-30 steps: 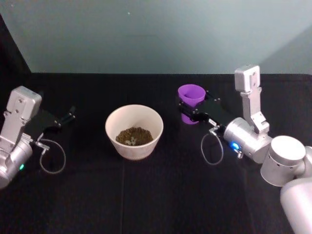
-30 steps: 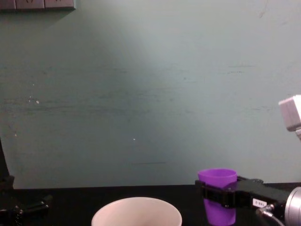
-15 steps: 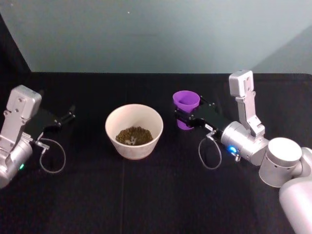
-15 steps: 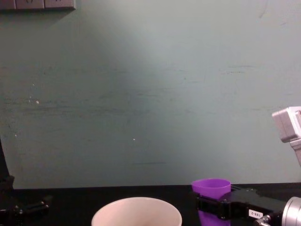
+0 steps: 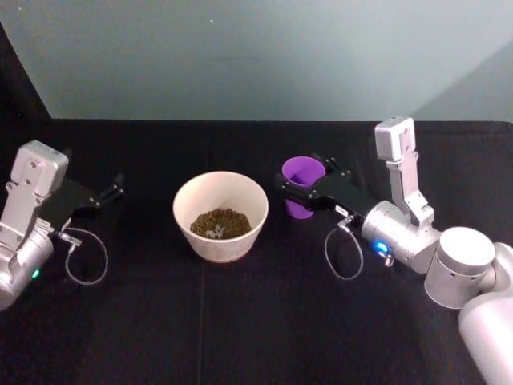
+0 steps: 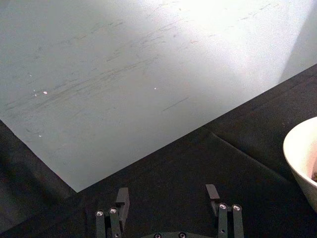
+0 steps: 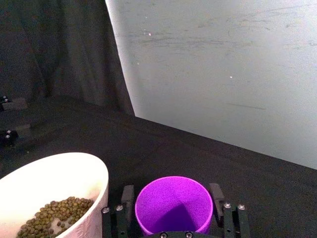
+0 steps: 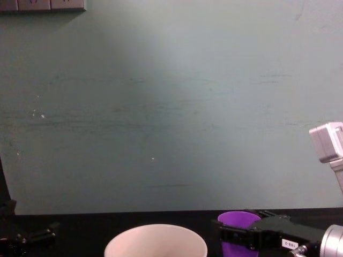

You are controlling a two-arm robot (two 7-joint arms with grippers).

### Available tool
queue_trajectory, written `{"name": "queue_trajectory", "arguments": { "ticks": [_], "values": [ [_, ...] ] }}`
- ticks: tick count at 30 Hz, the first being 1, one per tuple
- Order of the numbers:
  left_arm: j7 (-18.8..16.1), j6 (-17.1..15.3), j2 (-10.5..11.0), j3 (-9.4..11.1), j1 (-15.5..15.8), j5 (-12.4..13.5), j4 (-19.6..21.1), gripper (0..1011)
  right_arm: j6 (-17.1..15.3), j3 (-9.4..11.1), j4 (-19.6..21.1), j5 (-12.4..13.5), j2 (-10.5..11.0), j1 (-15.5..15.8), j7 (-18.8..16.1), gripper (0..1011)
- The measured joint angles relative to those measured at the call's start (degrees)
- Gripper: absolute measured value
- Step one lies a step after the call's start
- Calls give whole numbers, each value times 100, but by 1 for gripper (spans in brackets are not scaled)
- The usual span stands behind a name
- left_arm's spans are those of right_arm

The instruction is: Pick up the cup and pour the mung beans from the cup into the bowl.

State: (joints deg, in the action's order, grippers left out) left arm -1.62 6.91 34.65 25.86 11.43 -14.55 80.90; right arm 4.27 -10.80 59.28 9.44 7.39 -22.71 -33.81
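releasing the purple cup (image 5: 302,185) upright just right of the bowl (image 5: 220,216), the right gripper (image 5: 298,190) opens around its sides; mung beans (image 5: 220,223) lie in the bowl; left gripper (image 5: 111,191), fingers spread, sits well left of the bowl.

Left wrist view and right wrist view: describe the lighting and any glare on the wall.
Left wrist view: strong glare whitens the wall's upper part; the bowl rim is lit bright. Right wrist view: the wall is evenly lit, a dark curtain beside it; the cup carries a shadow inside.
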Motion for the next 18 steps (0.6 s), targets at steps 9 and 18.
{"name": "queue_trajectory", "arguments": {
  "ticks": [9, 18],
  "values": [
    [0, 0, 0, 0, 0, 0, 0, 1000, 6, -36, 369, 174, 80, 178, 79, 1003],
    [0, 0, 0, 0, 0, 0, 0, 1000, 303, 120, 1024, 387, 151, 518, 337, 1002]
  ]
}}
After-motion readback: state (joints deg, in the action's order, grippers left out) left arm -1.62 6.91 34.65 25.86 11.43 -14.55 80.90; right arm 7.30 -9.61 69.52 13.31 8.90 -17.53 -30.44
